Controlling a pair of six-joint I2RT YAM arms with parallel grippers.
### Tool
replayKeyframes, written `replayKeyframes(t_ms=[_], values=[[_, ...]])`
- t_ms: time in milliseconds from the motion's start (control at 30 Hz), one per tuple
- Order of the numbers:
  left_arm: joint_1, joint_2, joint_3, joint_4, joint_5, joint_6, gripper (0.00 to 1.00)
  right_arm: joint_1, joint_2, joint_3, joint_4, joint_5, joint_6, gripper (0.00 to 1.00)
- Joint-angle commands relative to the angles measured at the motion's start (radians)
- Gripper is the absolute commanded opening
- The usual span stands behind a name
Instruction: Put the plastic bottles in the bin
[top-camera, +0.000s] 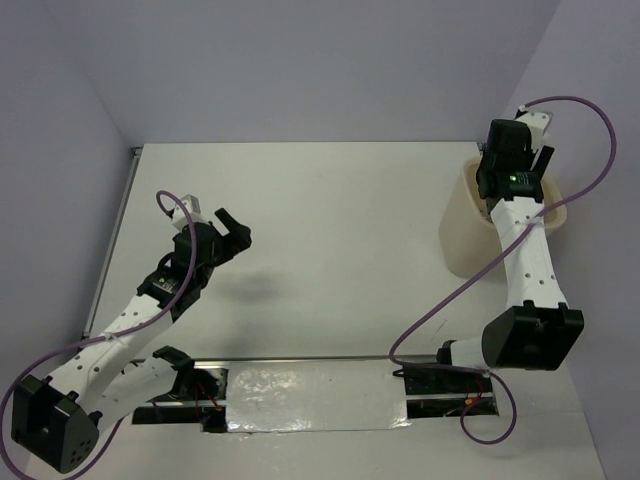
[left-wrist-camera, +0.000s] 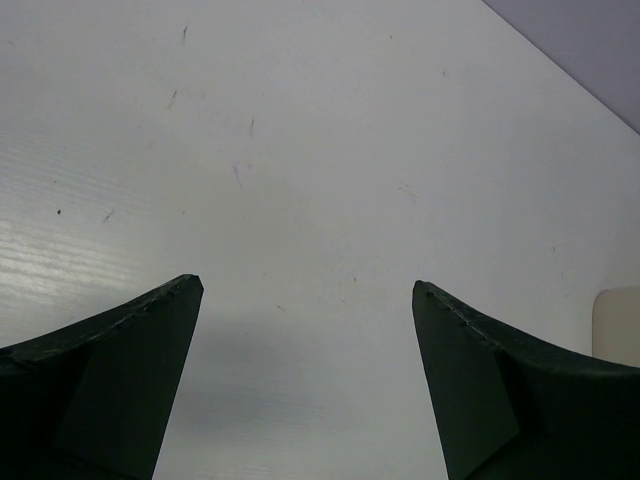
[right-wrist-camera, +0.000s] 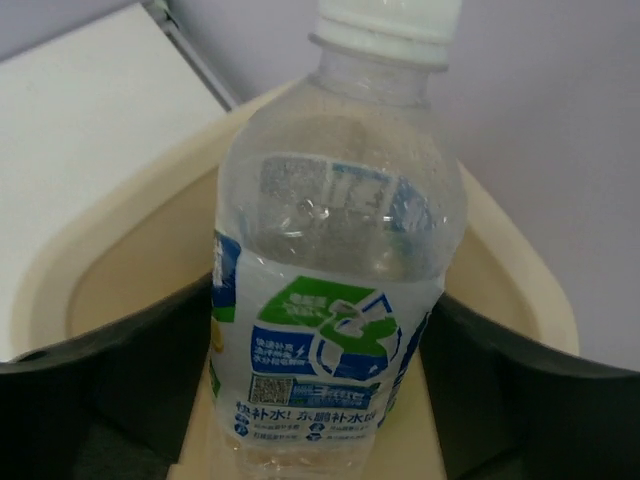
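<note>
A clear plastic bottle (right-wrist-camera: 330, 300) with a white cap and a blue-green label fills the right wrist view. It sits between the dark fingers of my right gripper (right-wrist-camera: 320, 290), which are opening on both of its sides. The cap tilts toward the camera. Below and behind it is the open mouth of the cream-beige bin (right-wrist-camera: 120, 200). From above, the right gripper (top-camera: 510, 160) hangs over the bin (top-camera: 465, 235) at the table's far right, and the bottle is hidden. My left gripper (top-camera: 235, 228) hovers open and empty over the left of the table (left-wrist-camera: 307, 284).
The white table (top-camera: 350, 250) ends at grey walls behind and on both sides. A reflective strip (top-camera: 310, 395) lies between the arm bases at the near edge. A corner of the bin (left-wrist-camera: 618, 325) shows at the right edge of the left wrist view.
</note>
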Motion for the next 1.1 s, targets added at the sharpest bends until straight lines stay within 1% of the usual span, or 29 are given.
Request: replayKeyframes(t_ms=[0, 67, 133, 167, 400, 500, 533, 633, 667, 700, 767, 800, 867, 900, 967, 1000, 1067], values=[[0.006, -0.001, 0.016, 0.005, -0.035, 0.031, 0.99, -0.02, -0.013, 0.045, -0.08, -0.001, 0.069, 0.88], [0.007, -0.004, 0.014, 0.006, -0.037, 0.033, 0.99, -0.02, -0.026, 0.028, -0.086, -0.015, 0.081, 0.92], [0.006, -0.003, 0.013, 0.012, -0.025, 0.036, 0.99, -0.02, -0.055, 0.02, -0.086, -0.021, 0.095, 0.99], [0.007, -0.003, 0.013, 0.016, -0.02, 0.039, 0.99, -0.018, -0.067, 0.017, -0.084, -0.025, 0.096, 1.0], [0.007, 0.008, 0.03, 0.0, -0.032, 0.053, 0.99, -0.021, -0.168, 0.06, -0.094, -0.117, 0.083, 1.0], [0.009, 0.011, 0.034, -0.004, -0.029, 0.063, 0.99, -0.018, -0.226, 0.042, -0.054, -0.296, 0.046, 1.0], [0.009, 0.01, 0.036, -0.007, -0.031, 0.067, 0.99, -0.014, -0.245, 0.007, -0.036, -0.4, 0.046, 1.0], [0.011, 0.005, 0.051, -0.033, -0.043, 0.07, 0.99, 0.064, -0.346, -0.087, 0.05, -0.505, 0.04, 1.0], [0.009, 0.002, 0.054, -0.04, -0.047, 0.07, 0.99, 0.093, -0.357, -0.101, 0.061, -0.507, 0.041, 1.0], [0.011, 0.0, 0.057, -0.055, -0.051, 0.071, 0.99, 0.182, -0.363, -0.125, 0.073, -0.503, 0.038, 1.0], [0.009, -0.015, 0.056, -0.069, -0.069, 0.065, 0.99, 0.279, -0.368, -0.145, 0.08, -0.434, 0.033, 1.0], [0.011, -0.027, 0.051, -0.081, -0.075, 0.059, 0.99, 0.369, -0.365, -0.168, 0.086, -0.405, 0.041, 1.0], [0.012, -0.04, 0.039, -0.092, -0.095, 0.05, 0.99, 0.44, -0.355, -0.203, 0.101, -0.38, 0.078, 1.0], [0.012, -0.052, 0.03, -0.109, -0.104, 0.044, 0.99, 0.496, -0.352, -0.257, 0.127, -0.383, 0.098, 1.0], [0.011, -0.063, 0.017, -0.115, -0.121, 0.037, 0.99, 0.552, -0.352, -0.321, 0.173, -0.371, 0.135, 1.0], [0.012, -0.073, 0.011, -0.115, -0.136, 0.039, 0.99, 0.602, -0.357, -0.393, 0.229, -0.366, 0.176, 1.0], [0.012, -0.086, -0.007, -0.119, -0.149, 0.036, 0.99, 0.644, -0.363, -0.464, 0.283, -0.337, 0.225, 1.0]])
